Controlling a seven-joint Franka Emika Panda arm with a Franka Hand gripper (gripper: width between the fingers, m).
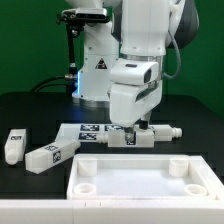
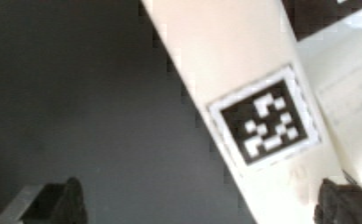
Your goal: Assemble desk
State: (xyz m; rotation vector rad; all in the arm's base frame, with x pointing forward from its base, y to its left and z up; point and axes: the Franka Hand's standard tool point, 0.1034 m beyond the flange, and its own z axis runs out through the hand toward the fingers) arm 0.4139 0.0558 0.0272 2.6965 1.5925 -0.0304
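My gripper [image 1: 134, 130] hung low over the black table [image 1: 30, 108], its two fingers spread wide and pinching nothing. Beneath it a leg block [image 1: 160, 133] lay flat on its side, running across the exterior view with its narrower end toward that view's left. In the wrist view the same leg block [image 2: 249, 60] crossed the picture at a slant, a black-and-white tag [image 2: 267, 122] facing up at me. One of my fingertips [image 2: 53, 203] stood apart from it over dark table. The other sat at the block's far edge, and I could not tell whether it touched.

The desk top [image 1: 130, 158] lay nearest the exterior camera, open side up, just in front of that block but apart from it. Within its raised rim I saw a bare white floor with round sockets [image 1: 88, 169] at the corners that showed. All four leg blocks lay outside the rim, on the table. A second leg block [image 1: 52, 152] lay at an angle near the desk top's corner on the exterior view's left, and a third leg block [image 1: 14, 146] lay near it, closer to that view's left edge. The marker board [image 1: 90, 127] lay flat farther back, beside the block under my gripper; I could not tell whether that block rested on it.
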